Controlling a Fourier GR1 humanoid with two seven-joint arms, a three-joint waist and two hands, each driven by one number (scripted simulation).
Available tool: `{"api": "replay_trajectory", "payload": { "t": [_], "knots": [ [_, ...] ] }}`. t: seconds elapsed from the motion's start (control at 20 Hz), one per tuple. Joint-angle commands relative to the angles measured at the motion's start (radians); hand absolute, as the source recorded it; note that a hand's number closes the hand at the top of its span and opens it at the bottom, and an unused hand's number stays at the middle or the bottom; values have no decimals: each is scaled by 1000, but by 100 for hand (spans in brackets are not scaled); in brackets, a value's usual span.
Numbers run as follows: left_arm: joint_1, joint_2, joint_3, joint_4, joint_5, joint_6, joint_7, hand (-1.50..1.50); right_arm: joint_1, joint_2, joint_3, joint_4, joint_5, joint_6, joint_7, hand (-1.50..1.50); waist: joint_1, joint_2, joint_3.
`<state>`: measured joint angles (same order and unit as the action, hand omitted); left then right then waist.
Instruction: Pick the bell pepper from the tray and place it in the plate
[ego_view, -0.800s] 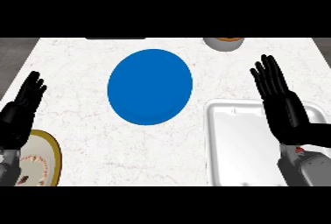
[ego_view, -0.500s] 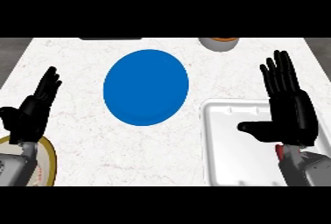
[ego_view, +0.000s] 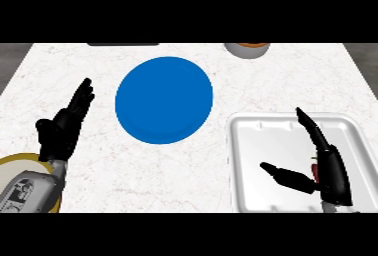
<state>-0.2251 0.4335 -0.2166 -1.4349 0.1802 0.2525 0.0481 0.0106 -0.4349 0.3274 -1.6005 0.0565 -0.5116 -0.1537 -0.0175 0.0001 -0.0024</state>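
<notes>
the right hand (ego_view: 331, 167) stands edge-on over the white tray (ego_view: 249, 160), fingers straight, thumb spread, grasping nothing; a red sliver of bell pepper (ego_view: 314, 169) shows in the tray against its palm. the blue plate (ego_view: 164, 100) lies at the tray's 10 o'clock, and the left hand (ego_view: 63, 127) rests released at the view's 9 o'clock

Bell pepper (ego_view: 315, 169) mostly hidden behind right robot hand (ego_view: 334, 174), bowl (ego_view: 247, 50) cut off at top edge

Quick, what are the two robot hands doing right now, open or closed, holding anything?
Left robot hand: open, holding nothing.
Right robot hand: open over the tray, holding nothing.
</notes>
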Motion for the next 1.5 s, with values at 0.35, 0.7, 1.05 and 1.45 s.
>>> {"api": "replay_trajectory", "payload": {
  "t": [0.35,0.7,1.05,1.45],
  "knots": [
    [-42,-45,22,58,-32,-23,12,0,254,-167,-81,-301,239,-140,46,-150,-1,-4,1],
    [-20,-47,20,47,-43,-23,0,0,408,-421,-152,-440,321,80,437,-150,-8,-2,-3],
    [-50,-37,46,42,-43,-59,13,0,392,-510,-181,-620,303,297,771,-150,14,0,0],
    [-77,-93,92,74,-78,-83,22,0,253,-379,-183,-510,302,455,794,-150,17,0,2]
  ]
}}
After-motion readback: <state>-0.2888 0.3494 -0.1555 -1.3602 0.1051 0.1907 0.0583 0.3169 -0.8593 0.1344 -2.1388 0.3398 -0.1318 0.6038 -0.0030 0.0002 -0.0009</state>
